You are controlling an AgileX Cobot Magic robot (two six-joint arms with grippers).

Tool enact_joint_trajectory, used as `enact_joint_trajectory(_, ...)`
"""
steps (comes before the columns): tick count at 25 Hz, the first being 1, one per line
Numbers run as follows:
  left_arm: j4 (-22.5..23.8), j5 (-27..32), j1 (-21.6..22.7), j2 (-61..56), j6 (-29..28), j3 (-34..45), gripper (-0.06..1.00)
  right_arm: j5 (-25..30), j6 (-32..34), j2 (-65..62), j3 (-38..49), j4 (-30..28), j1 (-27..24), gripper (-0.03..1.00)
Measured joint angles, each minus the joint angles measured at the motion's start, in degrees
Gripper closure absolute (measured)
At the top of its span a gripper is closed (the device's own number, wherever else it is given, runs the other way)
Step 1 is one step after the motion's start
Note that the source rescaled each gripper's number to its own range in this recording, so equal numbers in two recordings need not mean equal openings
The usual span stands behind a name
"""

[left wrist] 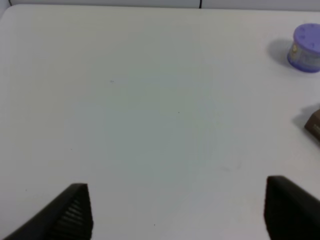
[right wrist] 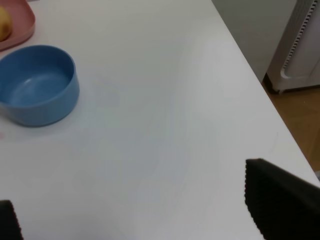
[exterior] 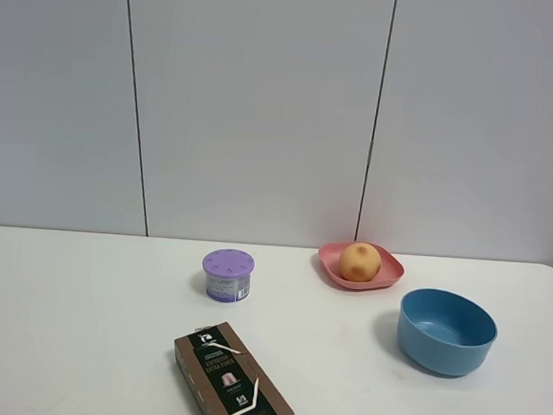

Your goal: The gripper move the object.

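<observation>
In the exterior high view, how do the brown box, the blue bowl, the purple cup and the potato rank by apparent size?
Largest to smallest:
1. brown box, though it is nearest the camera and cut by the frame edge
2. blue bowl
3. purple cup
4. potato, close to the cup and farther back, so this last pair is unsure

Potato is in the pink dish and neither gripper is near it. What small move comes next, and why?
Probably the right gripper should reach toward the potato. It is open and empty, the potato sits untouched in the pink dish, and the right wrist view shows that dish is on its side.
</observation>
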Motion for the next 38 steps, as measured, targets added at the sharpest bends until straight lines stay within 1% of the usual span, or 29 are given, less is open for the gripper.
enact_joint_trajectory(3, 0.00, 0.00, 0.00, 0.00, 0.00, 0.00, -0.06, 0.00, 1.14, 0.00, 0.00, -0.95, -0.36, 0.06)
enact_joint_trajectory(5, 0.00, 0.00, 0.00, 0.00, 0.00, 0.00, -0.06, 0.00, 1.77, 0.00, 0.00, -1.37, -2.10, 0.06)
enact_joint_trajectory(9, 0.00, 0.00, 0.00, 0.00, 0.00, 0.00, -0.06, 0.00, 1.79, 0.00, 0.00, -1.72, -2.97, 0.06)
enact_joint_trajectory(38, 0.00, 0.00, 0.00, 0.00, 0.00, 0.00, -0.06, 0.00, 2.15, 0.00, 0.00, -1.77, -2.97, 0.06)
